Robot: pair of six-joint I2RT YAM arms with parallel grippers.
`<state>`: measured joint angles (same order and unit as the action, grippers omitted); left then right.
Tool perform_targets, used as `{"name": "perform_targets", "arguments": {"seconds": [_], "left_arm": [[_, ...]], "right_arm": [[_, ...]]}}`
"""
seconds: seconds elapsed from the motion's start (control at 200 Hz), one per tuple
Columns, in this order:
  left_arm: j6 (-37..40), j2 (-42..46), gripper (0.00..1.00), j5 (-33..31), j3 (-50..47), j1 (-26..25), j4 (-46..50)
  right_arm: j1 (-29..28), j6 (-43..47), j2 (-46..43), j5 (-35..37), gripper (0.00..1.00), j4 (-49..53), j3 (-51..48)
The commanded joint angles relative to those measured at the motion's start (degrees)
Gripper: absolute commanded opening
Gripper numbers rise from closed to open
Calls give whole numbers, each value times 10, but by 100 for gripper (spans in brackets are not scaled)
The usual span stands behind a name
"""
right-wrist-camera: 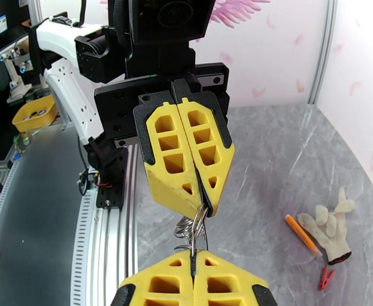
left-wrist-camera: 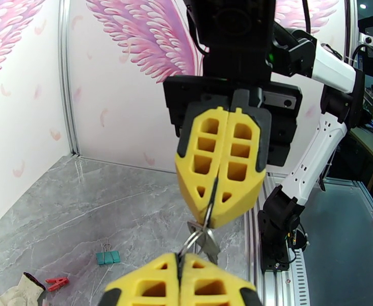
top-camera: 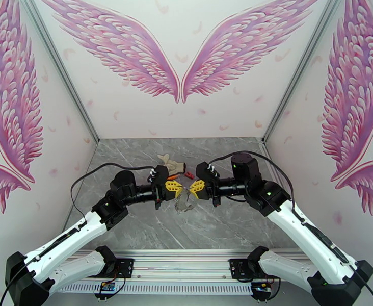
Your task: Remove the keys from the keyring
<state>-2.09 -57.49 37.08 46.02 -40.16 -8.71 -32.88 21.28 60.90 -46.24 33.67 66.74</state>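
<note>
Keys [left-wrist-camera: 203, 239]: small silver rings plus a darker blade, bunched in mid-air above the desk [top-camera: 151, 225], directly between the two sets of fingertips. Nothing of the bunch touched the desk.

Keyring [top-camera: 185, 204]: from the top camera a greyish loop-like shape hung just under the meeting point of the two arms. Judged to be the keyring, but too small and faint to be sure. Which ring sat in which pinch could not be told.

Left fingers [left-wrist-camera: 186, 262]: pressed together, tips pinching the near end of the ring bunch.

Right fingers [left-wrist-camera: 218, 212]: also pressed together, a thin metal edge caught in the seam at their tip.

Key relation: the two sets of tips pointed straight at each other, nearly touching, with the bunch strung along the line between them. From above, that line ran left-right across the desk. Neither arm was nearer, since both already held it.

Judgement: separation would have to run along that same line, or by a twist about it. There was very little slack between the tips.

Further out, lying on the desk: a pale glove [right-wrist-camera: 331, 228], an orange pen [right-wrist-camera: 301, 234], a red clip [right-wrist-camera: 326, 278] and a teal binder clip [left-wrist-camera: 107, 257], all well apart from the fingers.
</note>
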Motion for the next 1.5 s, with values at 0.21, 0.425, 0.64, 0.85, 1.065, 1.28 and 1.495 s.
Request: {"name": "perform_targets", "arguments": {"seconds": [0.21, 0.425, 0.64, 0.85, 1.065, 1.28, 1.495], "left_arm": [[-74, 10, 0, -66, -5, 23, -76], [-129, 3, 0, -92, -8, 22, -95], [-44, 18, 0, -84, -16, 24, -33], [67, 21, 17, -49, -17, 27, 25], [166, 9, 40, 42, -7, 25, 59], [223, -6, 42, 87, 25, 13, 143], [234, -12, 50, 75, 9, 2, 115]], "right_arm": [[-31, 9, 1, 56, 0, 42, 2], [-59, 13, 10, 120, 0, 18, 3], [-59, 12, 18, 115, 0, 14, 3], [-58, 31, 34, 76, 0, 44, 26], [-51, 49, 38, 22, 0, 44, 30], [-41, 49, 52, -13, 0, 56, 38], [-38, 50, 56, -30, 0, 56, 45]]}}
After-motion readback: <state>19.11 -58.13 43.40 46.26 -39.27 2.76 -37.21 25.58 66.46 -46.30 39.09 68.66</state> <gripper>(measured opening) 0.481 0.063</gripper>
